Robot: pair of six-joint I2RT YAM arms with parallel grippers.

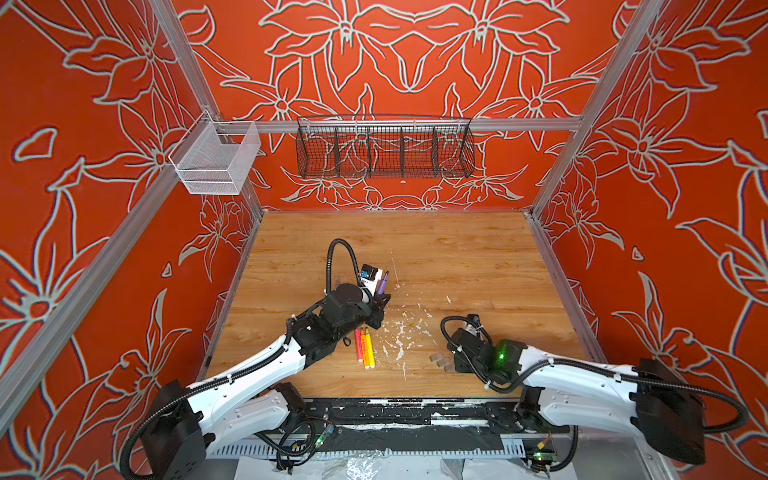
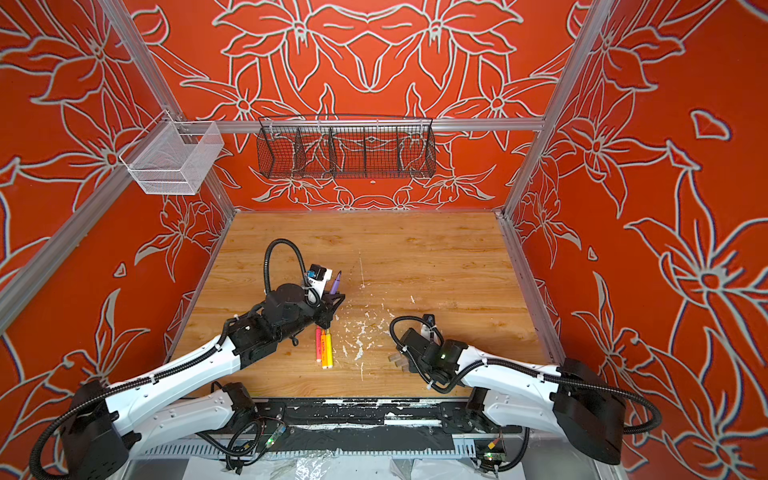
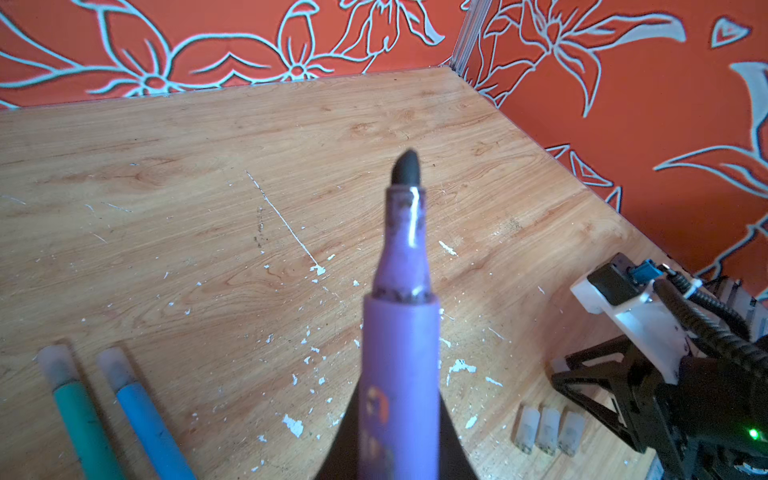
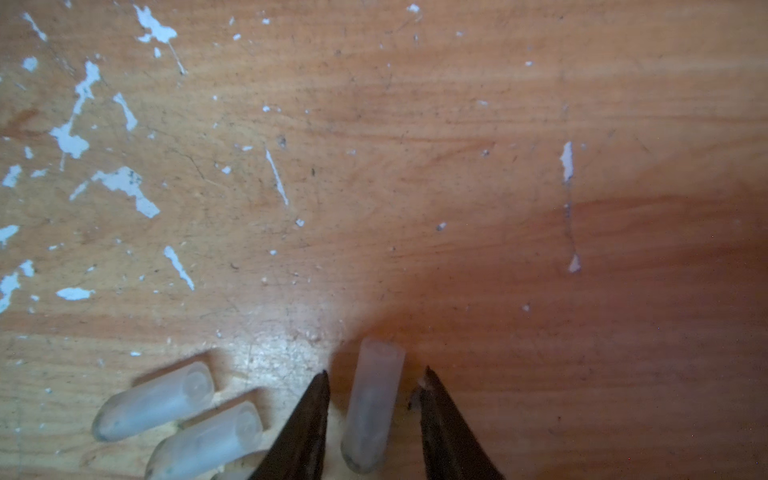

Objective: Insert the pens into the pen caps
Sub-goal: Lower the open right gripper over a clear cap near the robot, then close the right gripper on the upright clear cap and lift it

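purple pen (image 1: pixel 382 284) is clamped in the left gripper (image 1: pixel 380 297), lifted off the wooden table (image 1: pixel 457 257) left of centre. its dark bare tip points up and toward the back wall. in the left wrist view the barrel runs out between the two dark fingers (image 3: pixel 455 451) with nothing on the tip.

right gripper (image 4: pixel 375 370) is down at the table, front right. its jaws are narrow but not closed: they straddle one clear cap (image 4: pixel 374 403) lying flat, with a thin gap on each side, so no grip. the cap's flat end faces away from the wrist and its rounded end faces toward it.

three loose caps (image 3: pixel 548 428) lie side by side, just beside that gripper on its inner side, and show in both top views.

pink pen (image 1: pixel 358 345), orange pen (image 1: pixel 363 347) and yellow pen (image 1: pixel 369 349) lie flat, touching in a row, pointed ends toward the back. they sit between the two arms, just in front of the left gripper.

green pen (image 3: pixel 83 424) and blue pen (image 3: pixel 149 428) show only in the left wrist view, side by side on the table. each looks to have a cloudy cap on its far end, but that part is blurred.

white flecks (image 1: pixel 401 332) are scattered over the wood between the pen row and the right gripper.
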